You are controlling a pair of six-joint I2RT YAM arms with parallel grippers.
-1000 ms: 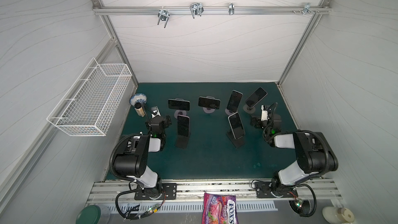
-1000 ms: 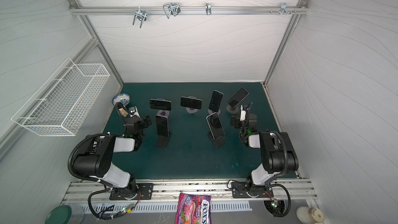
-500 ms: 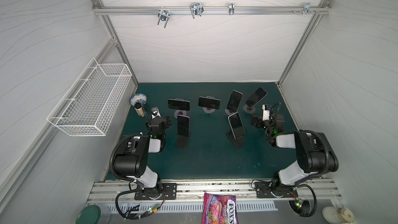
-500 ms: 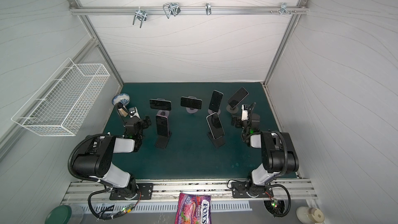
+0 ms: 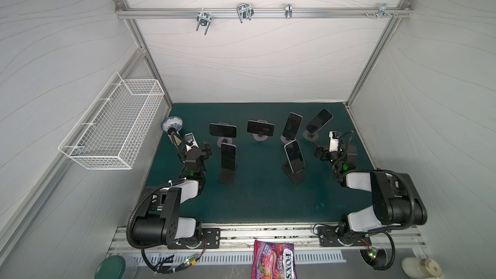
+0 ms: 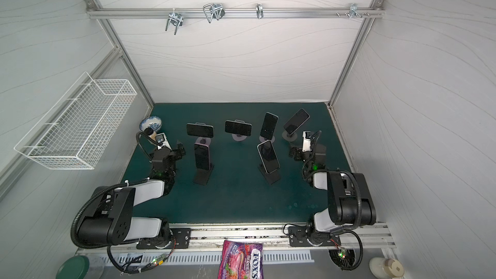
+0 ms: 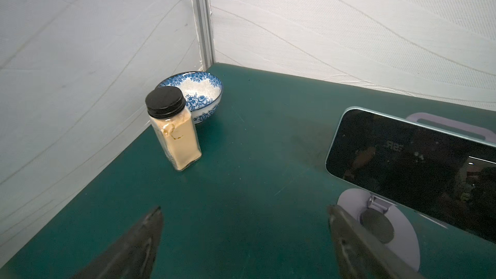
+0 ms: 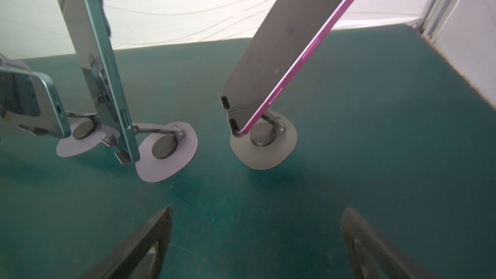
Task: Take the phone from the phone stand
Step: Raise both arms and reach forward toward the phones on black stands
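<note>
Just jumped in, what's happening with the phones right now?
Nothing has been picked up yet. The left hand is open and empty above the green mat, with the landscape phone on its lilac stand just ahead. The right hand is open too, facing the pink-edged phone, which leans on its grey stand.

Walls: white panels with wavy lines, stood ahead of the jaws.
Floor: dark green mat, lay under the jaws.
Frame: aluminium rail, ran high above the jaws.
Basket: white wire basket, hung on side wall.
</note>
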